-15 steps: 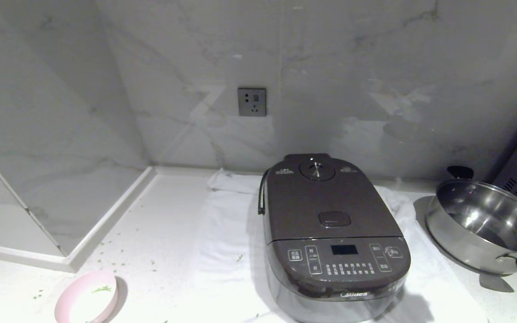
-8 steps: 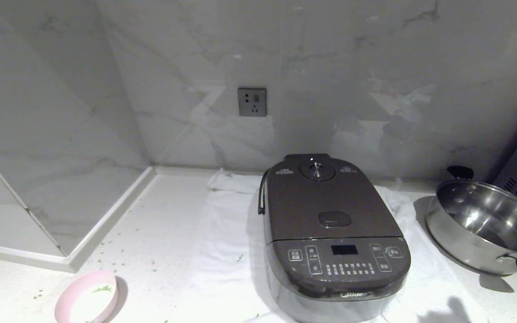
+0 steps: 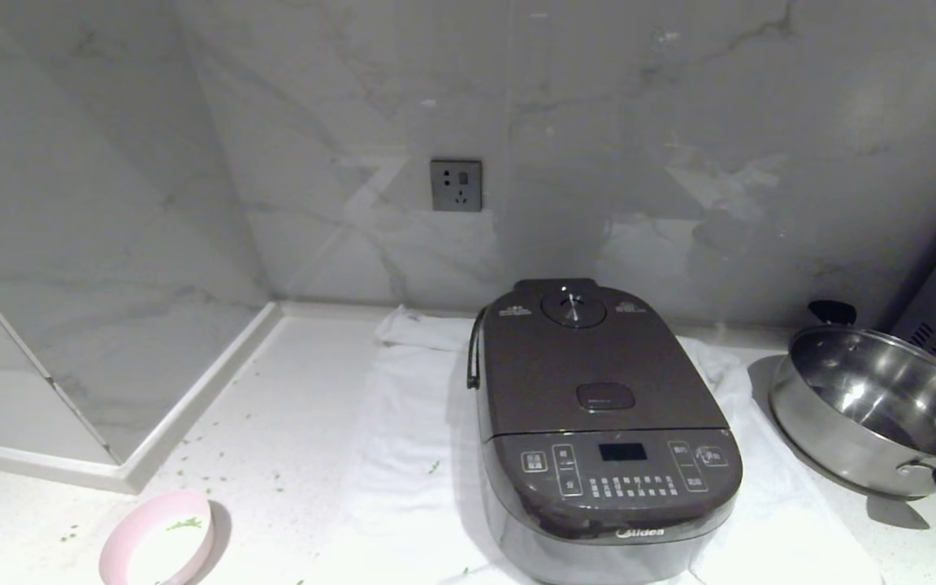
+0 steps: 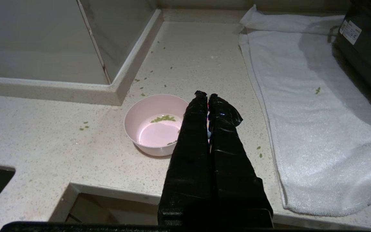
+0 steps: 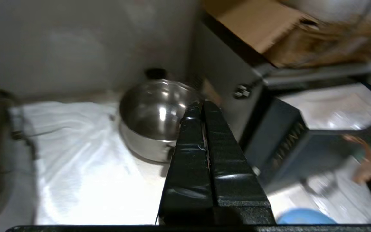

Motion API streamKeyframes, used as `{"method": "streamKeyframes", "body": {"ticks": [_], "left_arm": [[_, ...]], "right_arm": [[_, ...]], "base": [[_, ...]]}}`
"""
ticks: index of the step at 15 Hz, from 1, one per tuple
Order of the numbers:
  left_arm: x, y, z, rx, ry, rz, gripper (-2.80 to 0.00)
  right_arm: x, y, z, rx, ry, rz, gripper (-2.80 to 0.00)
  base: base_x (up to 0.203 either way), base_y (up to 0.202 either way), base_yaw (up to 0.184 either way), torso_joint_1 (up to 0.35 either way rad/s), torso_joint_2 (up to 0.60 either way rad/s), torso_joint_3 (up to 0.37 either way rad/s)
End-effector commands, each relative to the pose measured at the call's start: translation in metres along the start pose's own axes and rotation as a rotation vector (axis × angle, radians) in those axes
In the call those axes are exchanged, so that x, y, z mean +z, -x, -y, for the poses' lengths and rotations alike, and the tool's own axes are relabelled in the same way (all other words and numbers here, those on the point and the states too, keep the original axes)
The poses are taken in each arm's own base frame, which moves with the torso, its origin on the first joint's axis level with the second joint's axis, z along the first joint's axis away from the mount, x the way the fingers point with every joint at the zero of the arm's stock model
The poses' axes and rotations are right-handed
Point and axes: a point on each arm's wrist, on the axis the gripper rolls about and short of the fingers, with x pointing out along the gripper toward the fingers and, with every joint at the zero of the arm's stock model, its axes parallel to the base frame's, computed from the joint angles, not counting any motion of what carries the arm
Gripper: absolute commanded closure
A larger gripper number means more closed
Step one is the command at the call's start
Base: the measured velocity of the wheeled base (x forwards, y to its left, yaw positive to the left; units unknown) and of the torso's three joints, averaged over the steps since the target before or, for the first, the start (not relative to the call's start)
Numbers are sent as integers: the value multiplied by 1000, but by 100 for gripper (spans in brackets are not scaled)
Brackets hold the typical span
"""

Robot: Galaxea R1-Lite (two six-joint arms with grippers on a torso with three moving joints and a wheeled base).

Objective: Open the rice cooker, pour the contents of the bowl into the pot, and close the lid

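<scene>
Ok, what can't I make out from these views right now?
- Cooker inside: lid is shut, head view.
- Bowl: cut by the head view's bottom edge.
- Bowl's right rim: behind the left gripper, left wrist view.
- Pan, boxes: blurred, right wrist view.

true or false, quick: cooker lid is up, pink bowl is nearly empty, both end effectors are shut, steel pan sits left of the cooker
1. The dark brown rice cooker's flat hinged lid is up: false, it is down.
2. The small pale pink bowl holds only a few green bits: true.
3. The left end effector and right end effector are shut: true.
4. The shiny steel pan sits left of the cooker: false, it is on its right.
</scene>
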Motion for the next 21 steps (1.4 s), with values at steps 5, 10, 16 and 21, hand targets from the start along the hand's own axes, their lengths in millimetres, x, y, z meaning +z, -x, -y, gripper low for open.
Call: {"method": "streamKeyframes", "body": {"ticks": [5, 10, 16, 21], "left_arm": [[0, 0, 0, 12, 18, 1, 0], [0, 0, 0, 8, 18, 2, 0], [0, 0, 0, 15, 21, 6, 0], [0, 0, 0, 15, 21, 6, 0]], "right_arm": [[-45, 7, -9, 263, -95, 153, 0], [-32, 12, -1, 436, -126, 235, 0], [-122, 24, -6, 439, -24, 146, 0], [-166, 4, -25, 492, -16, 87, 0]], "base": [[0, 0, 0, 0, 0, 0], [0, 0, 0, 0, 0, 0], [0, 0, 0, 0, 0, 0], [0, 0, 0, 0, 0, 0]]}}
